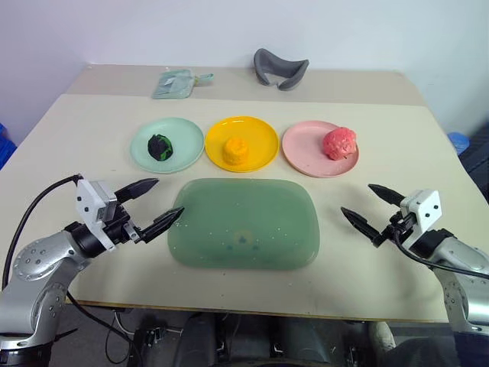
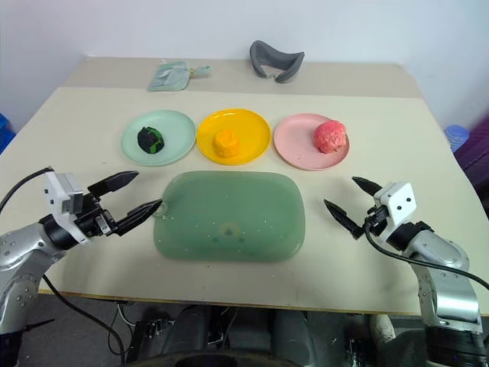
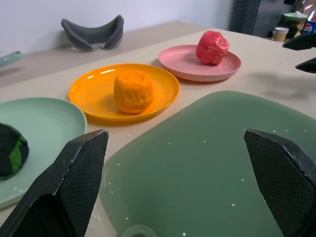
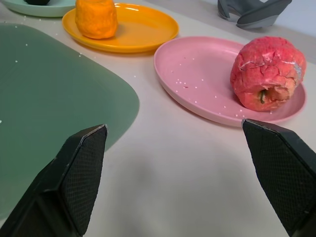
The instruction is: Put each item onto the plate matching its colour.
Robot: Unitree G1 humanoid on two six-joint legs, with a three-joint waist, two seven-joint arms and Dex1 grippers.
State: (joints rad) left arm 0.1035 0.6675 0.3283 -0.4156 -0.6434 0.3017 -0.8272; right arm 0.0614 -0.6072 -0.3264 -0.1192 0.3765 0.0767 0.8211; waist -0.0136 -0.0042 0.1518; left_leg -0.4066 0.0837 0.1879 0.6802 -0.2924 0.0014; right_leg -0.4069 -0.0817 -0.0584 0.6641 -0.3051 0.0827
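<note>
**Operator:** Beige table (image 1: 69, 138), near edge first: status of both grippers?

**Technician:** Left gripper (image 1: 152, 206) and right gripper (image 1: 373, 208) flank the green tray (image 1: 243, 223), fingers spread, empty.

**Operator:** Items?

**Technician:** Beyond the tray: dark green item (image 1: 160, 146) on the mint plate (image 1: 183, 138), orange item (image 1: 235, 150) on the yellow plate (image 1: 260, 138), red item (image 1: 339, 143) on the pink plate (image 1: 306, 145). They look light, lumpy, likely soft; pinch across the widest part, gently. Grey pad (image 1: 280, 68) lies near the far edge.

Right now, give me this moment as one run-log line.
left gripper open, empty | right gripper open, empty | green item on mint plate | orange item on yellow plate | red item on pink plate
</note>
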